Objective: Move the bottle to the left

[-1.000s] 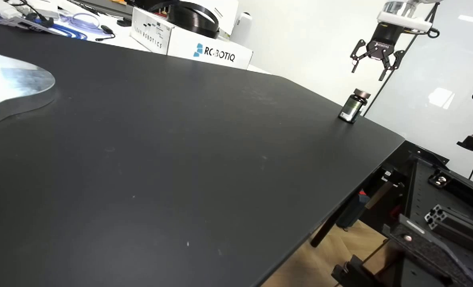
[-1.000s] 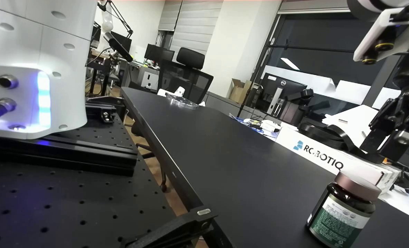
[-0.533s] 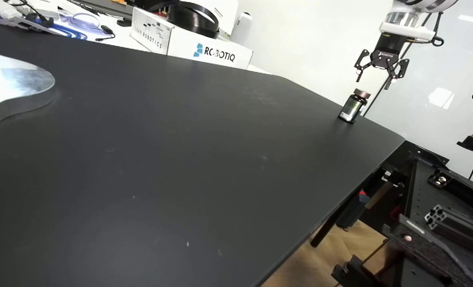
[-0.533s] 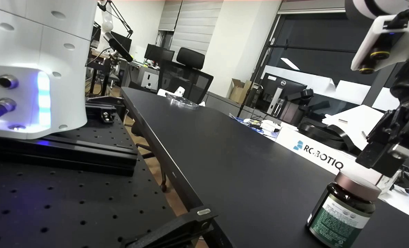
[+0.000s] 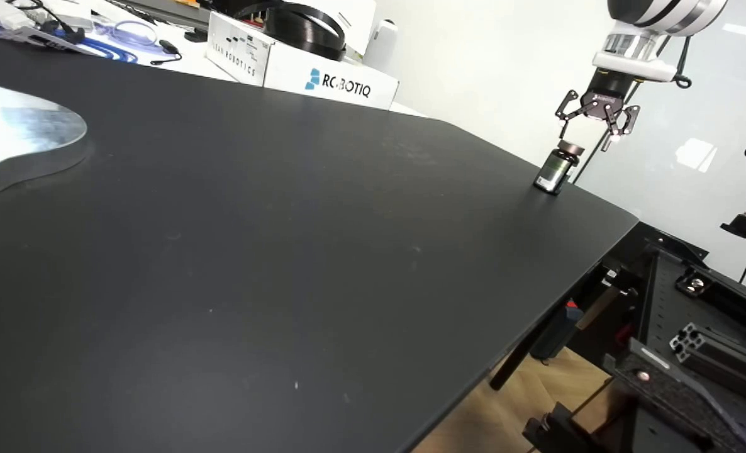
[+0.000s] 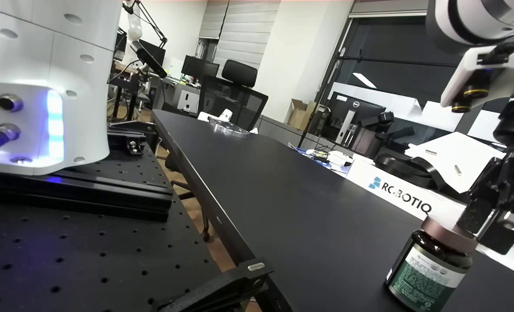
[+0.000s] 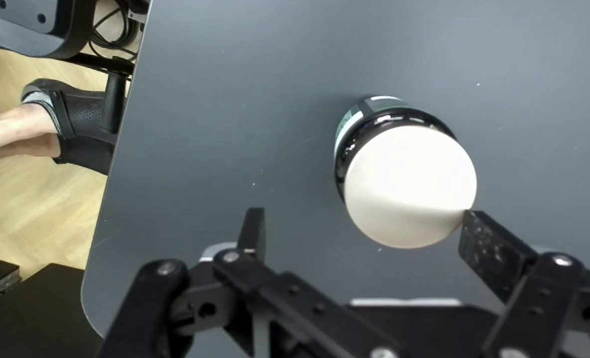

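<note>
The bottle [image 5: 555,168] is small and dark with a green and white label and a brownish-pink cap. It stands upright on the black table [image 5: 322,251] near its corner; it also shows in an exterior view [image 6: 430,271]. My gripper [image 5: 584,139] is open and empty, pointing down just above the cap. In the wrist view the bottle's pale-looking cap [image 7: 409,184] is off-centre between the fingers [image 7: 362,219], close to the right finger. That fingertip overlaps the cap's edge; I cannot tell whether it touches. The left finger is well apart from the bottle.
A white Robotiq box [image 5: 329,78] stands beyond the table's far edge, with cables [image 5: 128,38] beside it. A shiny, clear-edged plate [image 5: 27,129] lies at the table's other end. The robot base [image 6: 44,86] stands beside the table. A person's foot [image 7: 76,119] is below the edge.
My gripper has come down toward the bottle, and its fingertips are now at cap height or just above. The fingers stay open. The bottle has not moved.
</note>
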Controlling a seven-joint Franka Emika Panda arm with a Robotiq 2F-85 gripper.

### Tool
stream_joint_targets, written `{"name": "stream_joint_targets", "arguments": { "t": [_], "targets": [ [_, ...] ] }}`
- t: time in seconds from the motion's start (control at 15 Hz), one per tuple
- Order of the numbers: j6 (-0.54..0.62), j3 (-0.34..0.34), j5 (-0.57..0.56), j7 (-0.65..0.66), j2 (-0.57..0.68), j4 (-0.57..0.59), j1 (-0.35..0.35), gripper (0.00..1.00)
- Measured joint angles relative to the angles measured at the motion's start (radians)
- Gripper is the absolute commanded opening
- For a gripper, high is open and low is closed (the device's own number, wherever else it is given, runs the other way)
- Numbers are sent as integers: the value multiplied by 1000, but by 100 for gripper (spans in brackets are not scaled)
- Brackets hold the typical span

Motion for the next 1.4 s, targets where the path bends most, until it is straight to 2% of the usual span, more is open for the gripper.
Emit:
{"name": "stream_joint_targets", "arguments": {
  "t": [1.4],
  "targets": [
    [89,2,-3,32,-1,-16,52,100]
  ]
}}
